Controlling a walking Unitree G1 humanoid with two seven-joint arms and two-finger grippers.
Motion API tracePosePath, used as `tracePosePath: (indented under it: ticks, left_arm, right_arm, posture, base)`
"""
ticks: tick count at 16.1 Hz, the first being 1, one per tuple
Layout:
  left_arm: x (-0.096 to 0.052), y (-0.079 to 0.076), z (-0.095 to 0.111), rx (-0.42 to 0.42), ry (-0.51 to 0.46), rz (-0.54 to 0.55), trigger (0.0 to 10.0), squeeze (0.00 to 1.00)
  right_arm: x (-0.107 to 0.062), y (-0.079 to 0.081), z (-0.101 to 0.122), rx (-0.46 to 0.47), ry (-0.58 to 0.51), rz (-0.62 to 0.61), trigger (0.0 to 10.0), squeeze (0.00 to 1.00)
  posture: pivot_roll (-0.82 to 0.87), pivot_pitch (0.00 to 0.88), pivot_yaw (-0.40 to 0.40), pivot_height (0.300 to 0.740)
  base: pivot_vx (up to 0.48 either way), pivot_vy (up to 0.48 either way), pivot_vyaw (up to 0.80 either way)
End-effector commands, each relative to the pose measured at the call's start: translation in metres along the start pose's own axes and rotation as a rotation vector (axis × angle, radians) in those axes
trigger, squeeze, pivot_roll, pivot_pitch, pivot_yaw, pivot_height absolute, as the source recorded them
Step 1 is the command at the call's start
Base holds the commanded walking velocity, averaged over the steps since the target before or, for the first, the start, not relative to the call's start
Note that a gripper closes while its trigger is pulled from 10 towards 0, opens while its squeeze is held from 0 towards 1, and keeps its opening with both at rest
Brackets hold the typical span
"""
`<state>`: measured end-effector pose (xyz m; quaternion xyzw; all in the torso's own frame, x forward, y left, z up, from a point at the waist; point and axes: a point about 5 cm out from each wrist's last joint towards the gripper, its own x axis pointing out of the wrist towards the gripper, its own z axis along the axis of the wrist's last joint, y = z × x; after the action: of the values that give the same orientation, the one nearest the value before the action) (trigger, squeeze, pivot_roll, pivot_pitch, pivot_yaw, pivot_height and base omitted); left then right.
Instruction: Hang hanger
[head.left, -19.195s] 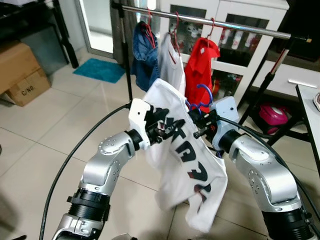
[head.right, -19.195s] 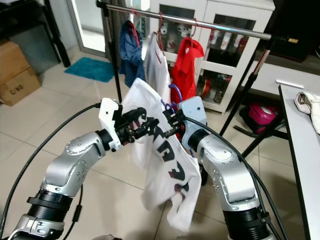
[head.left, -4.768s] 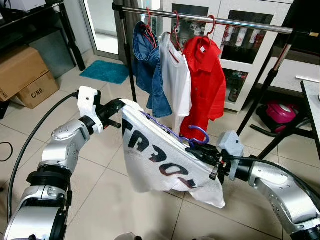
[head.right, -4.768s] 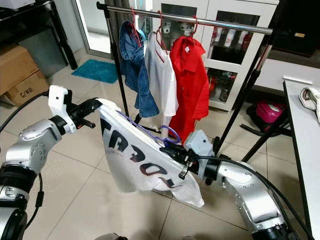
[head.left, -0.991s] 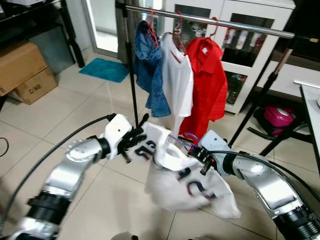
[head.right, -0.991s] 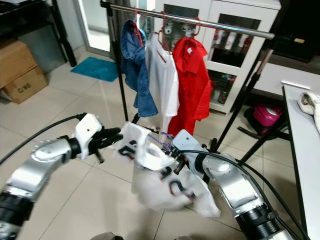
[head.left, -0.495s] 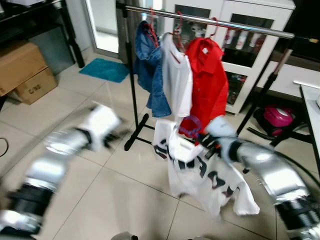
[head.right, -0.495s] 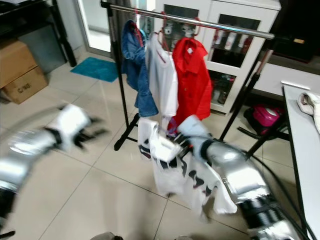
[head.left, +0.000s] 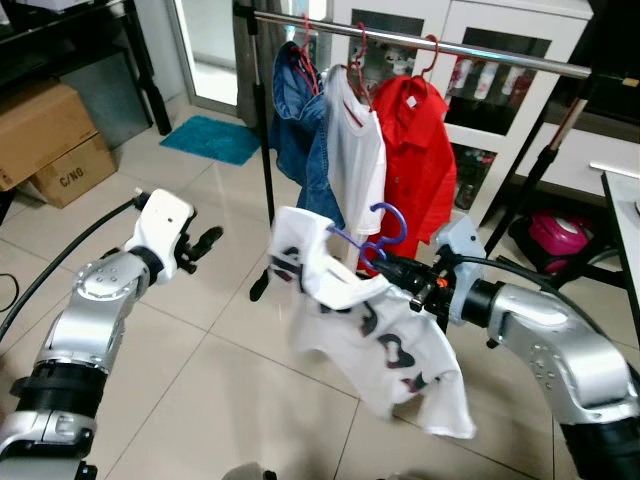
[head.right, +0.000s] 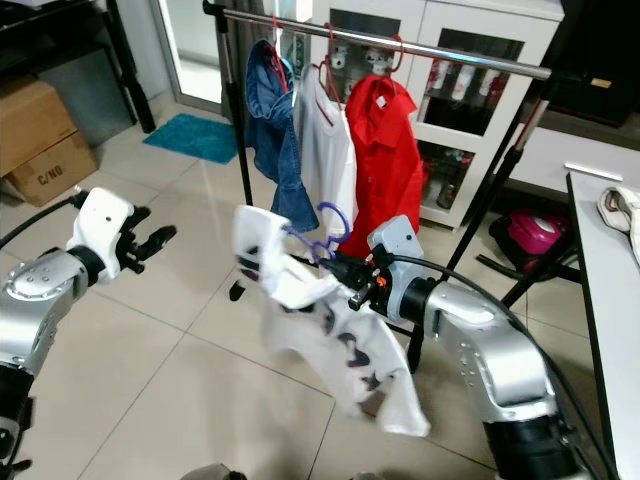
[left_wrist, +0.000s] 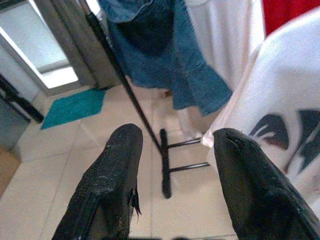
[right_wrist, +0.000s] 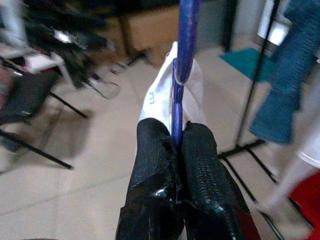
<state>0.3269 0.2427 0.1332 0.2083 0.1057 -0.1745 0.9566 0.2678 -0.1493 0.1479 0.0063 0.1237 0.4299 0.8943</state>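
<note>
The purple hanger (head.left: 372, 236) carries a white T-shirt (head.left: 375, 335) with dark lettering and is held out in front of the robot, below and in front of the clothes rail (head.left: 440, 45), not yet hooked on it. Its hook curls upward just in front of the hanging red shirt (head.left: 418, 150). The T-shirt drapes unevenly, one shoulder bunched up toward the robot's left and the hem drooping down toward the tiled floor (head.left: 200, 390).

The right pincer (head.left: 392, 272) is clamped tight on the hanger; in the right wrist view its two fingers (right_wrist: 155, 150) press together on the purple bar (right_wrist: 182, 65), with white cloth beyond them. The left pincer (head.left: 203, 243) is off to the robot's left, well apart from the shirt, fingers spread and holding nothing; its wrist view shows the two fingers (left_wrist: 120, 170) with a clear gap between them.

On the rail hang a denim garment (head.left: 298, 130), a white shirt (head.left: 355, 150) and the red shirt, side by side on red hangers. Behind stands a white glass-door cabinet (head.left: 480, 60). A cardboard box (head.left: 50, 135) and a teal mat (head.left: 210, 140) lie at the far left, and a pink object (head.left: 555, 232) sits on the floor by the rack's leg.
</note>
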Motion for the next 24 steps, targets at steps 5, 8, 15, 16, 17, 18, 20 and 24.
tracePosePath:
  ticks: [5, 8, 15, 16, 17, 18, 20, 24]
  left_arm:
    - [0.000, 0.008, 0.009, 0.034, -0.076, -0.192, 10.0, 0.03]
    - [0.001, -0.020, -0.001, 0.044, -0.047, -0.452, 10.0, 1.00]
    - [-0.017, -0.011, 0.001, -0.047, -0.095, -0.501, 10.0, 0.00]
    - [-0.023, -0.014, 0.001, -0.081, -0.095, -0.571, 10.0, 0.00]
    - [-0.025, -0.016, 0.001, -0.099, -0.093, -0.600, 10.0, 0.00]
    - [-0.031, -0.019, -0.002, -0.130, -0.067, -0.656, 10.0, 0.00]
    - [-0.034, -0.020, -0.011, -0.134, -0.019, -0.666, 10.0, 0.00]
    - [-0.016, -0.015, -0.013, -0.072, -0.050, -0.495, 9.4, 0.00]
  right_arm:
    - [-0.017, 0.016, 0.019, 0.034, -0.066, 0.220, 0.0, 0.00]
    - [-0.019, 0.019, 0.023, 0.020, -0.063, 0.234, 0.0, 0.00]
    - [-0.022, 0.016, 0.020, 0.011, -0.035, 0.214, 0.0, 0.00]
    - [-0.021, 0.015, 0.021, 0.009, -0.034, 0.217, 0.0, 0.00]
    - [-0.021, 0.015, 0.021, 0.009, -0.034, 0.218, 0.0, 0.00]
    - [-0.021, 0.014, 0.023, 0.010, -0.042, 0.225, 0.0, 0.00]
    - [-0.022, 0.013, 0.027, 0.009, -0.056, 0.237, 0.0, 0.00]
    - [-0.023, 0.017, 0.028, 0.025, -0.077, 0.261, 0.0, 0.00]
  posture:
    - [-0.05, 0.000, 0.032, 0.740]
    - [-0.07, 0.000, 0.058, 0.740]
    - [-0.07, 0.000, 0.057, 0.740]
    - [-0.07, 0.000, 0.055, 0.740]
    - [-0.07, 0.000, 0.054, 0.740]
    - [-0.07, 0.000, 0.052, 0.740]
    - [-0.06, 0.000, 0.050, 0.740]
    - [-0.07, 0.000, 0.050, 0.740]
  base:
    - [0.000, 0.000, 0.00]
    - [0.000, 0.000, 0.00]
    - [0.000, 0.000, 0.00]
    - [0.000, 0.000, 0.00]
    - [0.000, 0.000, 0.00]
    - [0.000, 0.000, 0.00]
    - [0.000, 0.000, 0.00]
    - [0.000, 0.000, 0.00]
